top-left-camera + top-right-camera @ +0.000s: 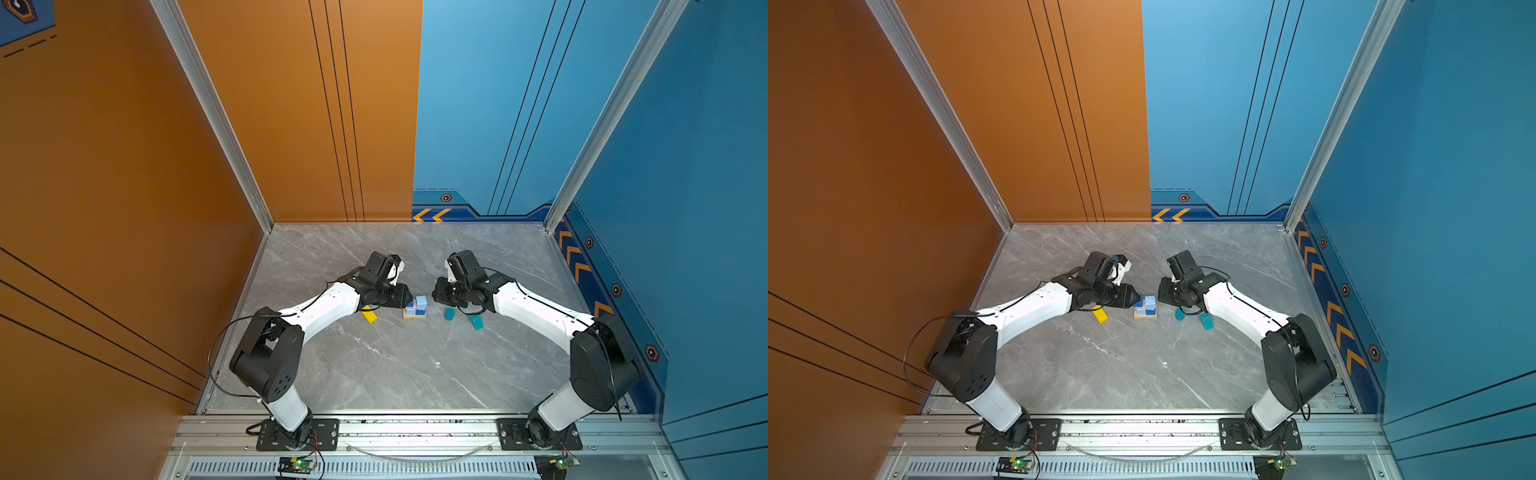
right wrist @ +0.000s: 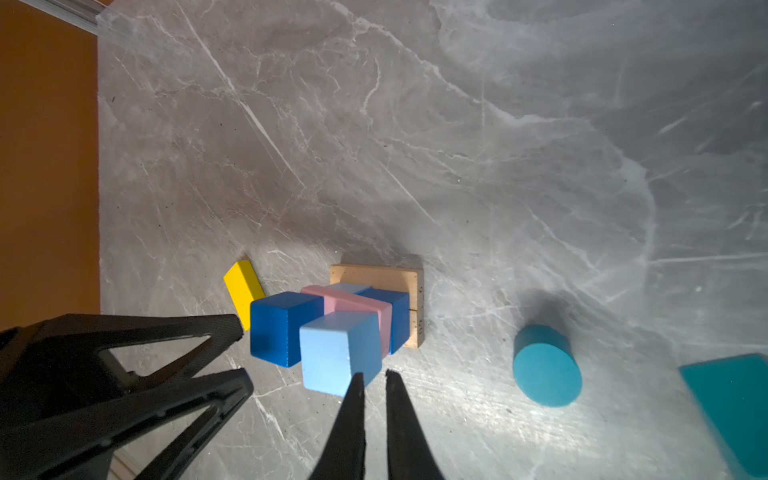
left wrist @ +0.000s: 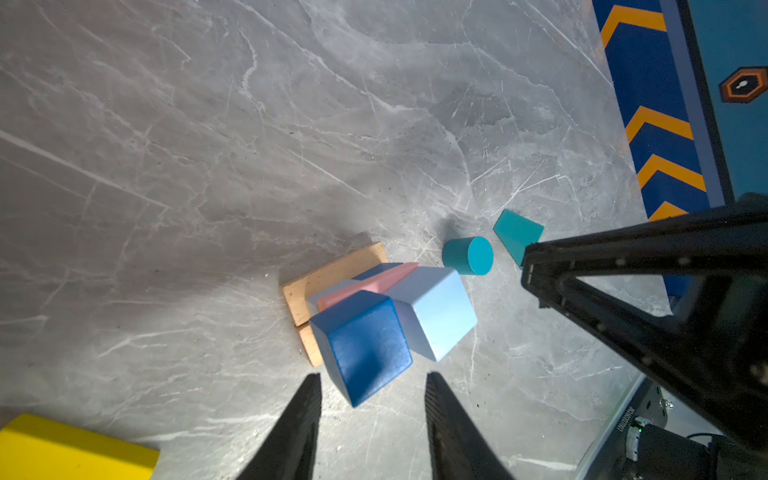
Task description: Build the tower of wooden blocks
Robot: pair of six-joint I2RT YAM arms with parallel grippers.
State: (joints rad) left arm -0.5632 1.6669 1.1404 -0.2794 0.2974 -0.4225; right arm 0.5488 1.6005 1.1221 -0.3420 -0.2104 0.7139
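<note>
The tower (image 1: 415, 308) stands mid-table on tan planks (image 2: 382, 276), then blue cubes, a pink slab (image 2: 349, 303), and on top a dark blue cube (image 3: 365, 345) beside a light blue cube (image 2: 338, 357). My left gripper (image 3: 374, 376) is open, its tips just short of the dark blue cube, with nothing between them. My right gripper (image 2: 374, 372) is a little to the right of the light blue cube, its fingers almost together and empty. A yellow bar (image 1: 369, 316) lies left of the tower. A teal cylinder (image 1: 449, 313) and a teal prism (image 1: 476, 321) lie to its right.
Orange wall panels enclose the grey marble table (image 1: 374, 365) on the left and blue ones on the right. Both arm bases sit on the metal rail (image 1: 415, 428) along the front edge. Bare marble stretches behind and in front of the tower.
</note>
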